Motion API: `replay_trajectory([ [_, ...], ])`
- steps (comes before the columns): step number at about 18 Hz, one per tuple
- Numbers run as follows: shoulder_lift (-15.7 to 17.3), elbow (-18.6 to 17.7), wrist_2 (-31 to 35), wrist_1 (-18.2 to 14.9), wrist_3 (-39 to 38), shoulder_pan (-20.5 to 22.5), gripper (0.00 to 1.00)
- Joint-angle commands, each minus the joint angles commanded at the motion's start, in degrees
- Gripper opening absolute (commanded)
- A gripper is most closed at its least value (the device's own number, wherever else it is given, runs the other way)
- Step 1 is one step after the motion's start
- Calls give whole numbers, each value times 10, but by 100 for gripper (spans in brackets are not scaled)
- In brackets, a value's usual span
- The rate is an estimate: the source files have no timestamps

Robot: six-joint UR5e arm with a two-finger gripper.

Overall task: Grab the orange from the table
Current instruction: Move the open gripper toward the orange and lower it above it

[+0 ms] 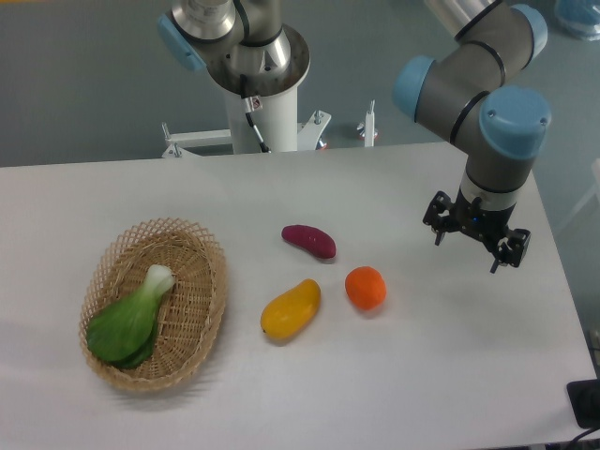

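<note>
Hovering with fingers spread and empty, the hand is waiting well right of the orange lying on the tabletop, well clear of the mango-shaped fruit.

Dark object cropped at right edge.
</note>
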Motion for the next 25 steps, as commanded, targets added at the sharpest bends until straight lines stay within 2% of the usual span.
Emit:
replay_trajectory([
  [7, 0, 0, -1, -2, -4, -3, 100],
  [11, -1, 1, 1, -2, -40, -4, 100],
  [16, -1, 0, 2, 1, -46, -10, 100],
  [19, 4, -4, 2, -13, -52, -23, 100],
  [25, 18, -41, 0, -20, -183, -40, 100],
])
